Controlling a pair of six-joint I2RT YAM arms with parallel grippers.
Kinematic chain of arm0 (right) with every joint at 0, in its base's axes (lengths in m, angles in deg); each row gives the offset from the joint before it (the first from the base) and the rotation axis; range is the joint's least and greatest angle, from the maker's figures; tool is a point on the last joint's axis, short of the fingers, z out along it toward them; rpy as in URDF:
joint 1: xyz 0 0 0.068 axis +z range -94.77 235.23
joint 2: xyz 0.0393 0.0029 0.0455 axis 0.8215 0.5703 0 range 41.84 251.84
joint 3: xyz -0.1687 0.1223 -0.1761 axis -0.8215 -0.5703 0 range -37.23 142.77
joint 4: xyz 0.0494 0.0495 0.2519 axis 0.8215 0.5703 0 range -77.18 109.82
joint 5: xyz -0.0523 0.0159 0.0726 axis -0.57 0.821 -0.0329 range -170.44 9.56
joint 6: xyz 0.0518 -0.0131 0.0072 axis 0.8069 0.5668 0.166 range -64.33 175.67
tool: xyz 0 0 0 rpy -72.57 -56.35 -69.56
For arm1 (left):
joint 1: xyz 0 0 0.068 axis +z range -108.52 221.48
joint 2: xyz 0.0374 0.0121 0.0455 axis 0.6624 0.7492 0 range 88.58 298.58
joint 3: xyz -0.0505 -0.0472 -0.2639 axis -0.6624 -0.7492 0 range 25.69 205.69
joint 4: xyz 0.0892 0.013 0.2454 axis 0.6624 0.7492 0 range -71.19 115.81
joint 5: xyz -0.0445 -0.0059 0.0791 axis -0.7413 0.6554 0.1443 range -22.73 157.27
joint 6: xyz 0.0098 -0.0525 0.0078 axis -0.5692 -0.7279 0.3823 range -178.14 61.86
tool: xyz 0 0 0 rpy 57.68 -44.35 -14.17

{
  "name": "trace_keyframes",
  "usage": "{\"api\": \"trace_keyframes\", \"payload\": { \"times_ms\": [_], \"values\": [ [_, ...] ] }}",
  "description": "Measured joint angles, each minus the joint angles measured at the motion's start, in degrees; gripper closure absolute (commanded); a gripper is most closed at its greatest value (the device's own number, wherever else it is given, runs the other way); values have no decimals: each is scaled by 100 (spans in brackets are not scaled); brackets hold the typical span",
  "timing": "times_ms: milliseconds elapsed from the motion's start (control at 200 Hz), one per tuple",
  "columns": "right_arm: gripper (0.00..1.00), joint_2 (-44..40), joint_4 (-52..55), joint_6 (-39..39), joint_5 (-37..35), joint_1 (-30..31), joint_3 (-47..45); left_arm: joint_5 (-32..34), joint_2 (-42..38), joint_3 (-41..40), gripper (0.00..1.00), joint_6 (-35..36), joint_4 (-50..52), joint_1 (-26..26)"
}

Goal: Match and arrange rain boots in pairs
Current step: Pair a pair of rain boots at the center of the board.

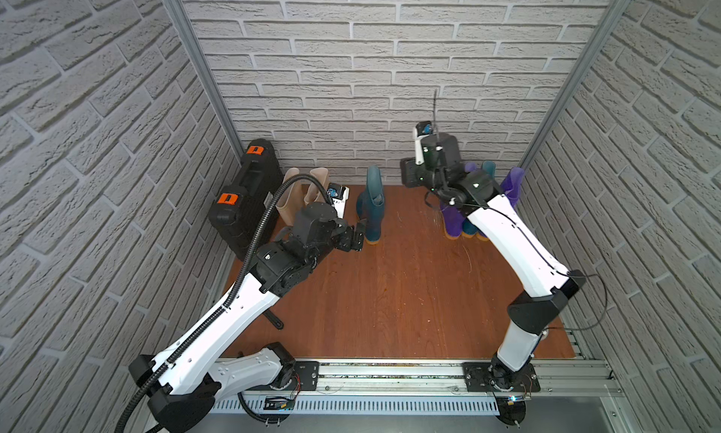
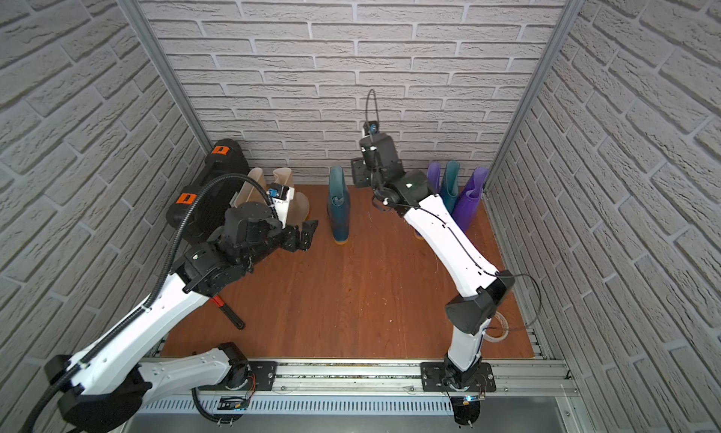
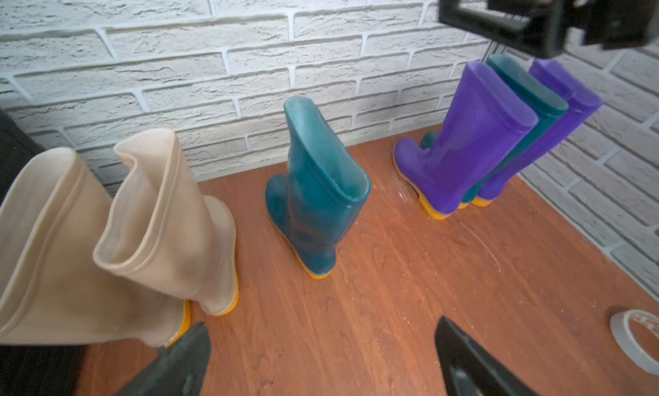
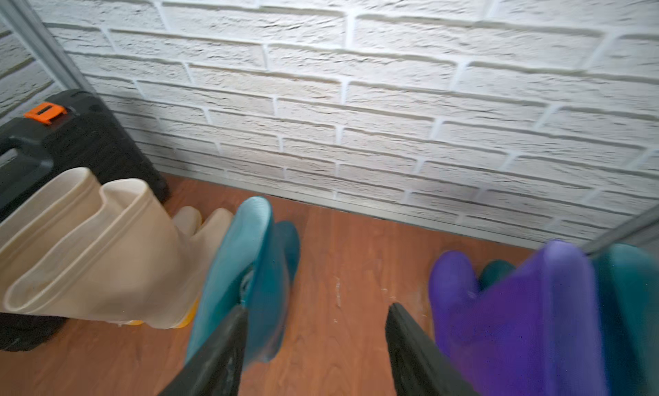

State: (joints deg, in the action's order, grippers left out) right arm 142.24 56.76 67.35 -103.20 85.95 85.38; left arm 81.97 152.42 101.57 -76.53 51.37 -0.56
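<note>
Up top, in both top views: two beige boots stood together by the black case, and a lone teal boot stood mid-back. The second teal boot was wedged between two purple boots at the right wall, partly hidden by the right arm. Left gripper hung well above the table beside the lone teal boot. Right gripper hung higher, near the cluster.

Left wrist view: fingers spread wide with bare floor between them. Cluster unobstructed, all six boots on their soles, tape roll on the floor.

Right wrist view: blurry. Fingers parted, nothing gripped. One finger overlapped the lone teal shaft, contact unclear.
</note>
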Motion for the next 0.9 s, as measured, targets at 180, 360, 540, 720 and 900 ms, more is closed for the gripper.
{"api": "trace_keyframes", "payload": {
  "times_ms": [180,360,540,720,900],
  "values": [
    [30,-767,216,-208,42,-955,-802,-758,758,282,2,15,-529,-37],
    [29,-835,485,-273,291,-1775,-1185,-1099,1355,269,2,37,-903,-350],
    [29,-682,629,-297,599,-2391,-1178,-1252,1375,-15,2,122,-1401,-671],
    [30,-284,739,-315,872,-2872,-990,-1152,994,-584,2,210,-1587,-717],
    [32,90,837,-323,1012,-3163,-909,-931,424,-890,2,236,-1565,-717]
  ]
}}
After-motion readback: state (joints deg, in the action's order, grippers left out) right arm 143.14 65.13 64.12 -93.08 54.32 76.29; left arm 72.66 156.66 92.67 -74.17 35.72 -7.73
